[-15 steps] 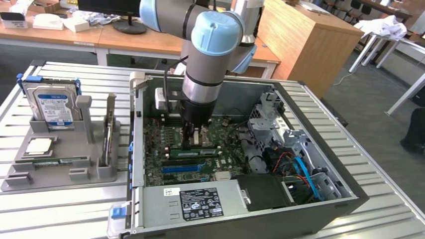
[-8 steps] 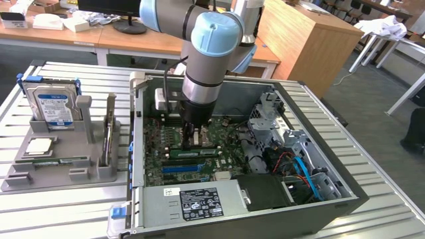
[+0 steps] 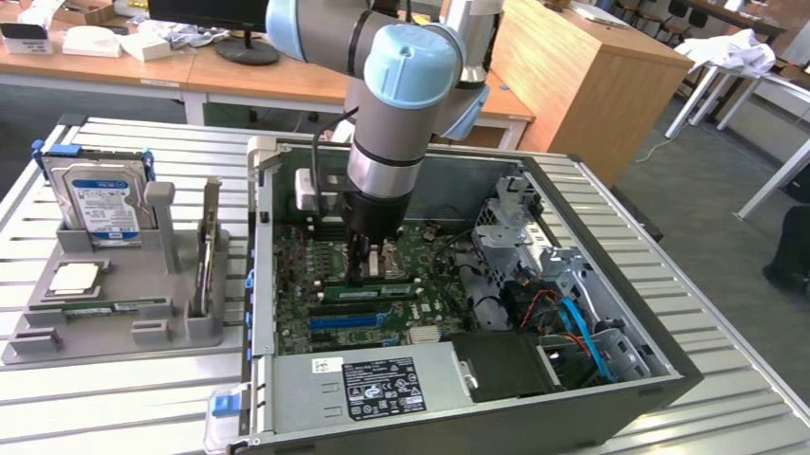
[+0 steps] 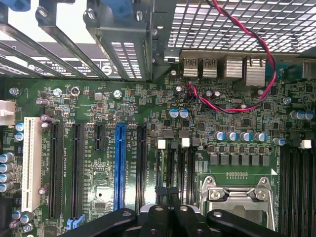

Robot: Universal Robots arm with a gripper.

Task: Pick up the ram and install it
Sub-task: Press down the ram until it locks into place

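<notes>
Slatted table (image 3: pixel 101 389) bears open case (image 3: pixel 658 374); ram (image 3: pixel 370 289) inside, seated.

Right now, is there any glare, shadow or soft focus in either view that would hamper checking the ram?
Exterior view: daylight is even, the arm's tool partly hides the ram, and the case interior is dim. Wrist view: the motherboard is sharp and evenly lit, bright glare washes out the grille, and the dark tool is slightly soft.

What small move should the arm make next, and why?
Probably a gentle press straight down. The shut gripper stands right above the ram, which lies along a slot on the motherboard. Whether the stick is fully seated cannot be told, so a light push seems the safest bet.
</notes>
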